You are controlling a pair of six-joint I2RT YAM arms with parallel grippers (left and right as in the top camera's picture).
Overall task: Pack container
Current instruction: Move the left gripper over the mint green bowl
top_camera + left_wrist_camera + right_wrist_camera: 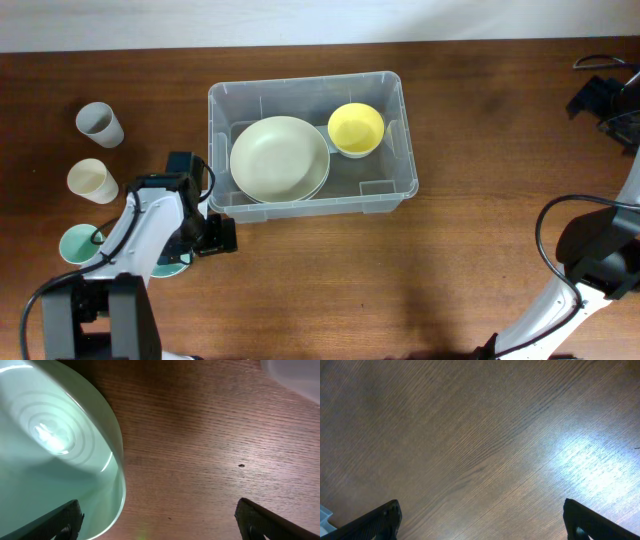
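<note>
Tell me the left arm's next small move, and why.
Probably shift the open left gripper sideways toward the mint bowl until its fingers straddle the rim for a grasp. The bowl sits on the table outside the container, right beside that gripper, which holds nothing. The right gripper is far off.

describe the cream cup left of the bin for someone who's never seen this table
Start at the clear container mid-table and look left of it, where three cups form a column on the wood. The cream cup sits in the middle, between the grey cup farther back and the mint cup beside the left arm. Only it is cream.
</note>
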